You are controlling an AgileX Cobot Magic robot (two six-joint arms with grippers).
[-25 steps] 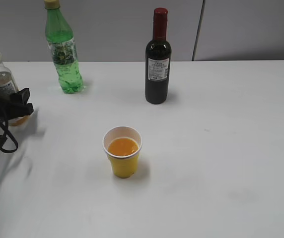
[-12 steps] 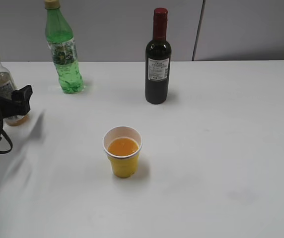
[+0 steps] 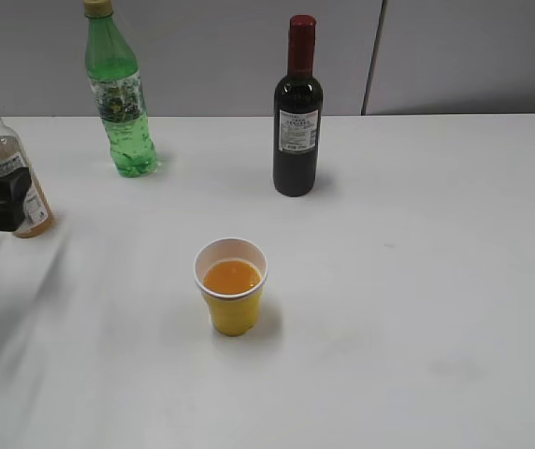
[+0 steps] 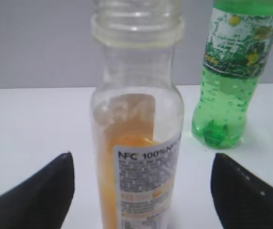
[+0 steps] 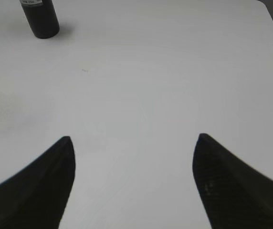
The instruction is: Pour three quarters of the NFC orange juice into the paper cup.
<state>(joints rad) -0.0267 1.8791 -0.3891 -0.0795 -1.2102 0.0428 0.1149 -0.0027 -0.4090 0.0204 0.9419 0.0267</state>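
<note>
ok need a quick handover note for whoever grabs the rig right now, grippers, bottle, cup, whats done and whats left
Left gripper: open, jaws either side of the NFC orange juice without touching it.
Right gripper: open, empty, over bare table.
Juice bottle stands upright at the left edge, uncapped, a good part of the juice left.
Paper cup: mid-table, holding orange juice.
Done: pour, bottle set down.
Left: pull the left arm clear.

White table [image 3: 417, 281], juice bottle [image 3: 1, 168] at left edge, green bottle [image 3: 118, 103] and wine bottle [image 3: 296, 117] at back, yellow cup [image 3: 232, 285] of juice near the middle
</note>
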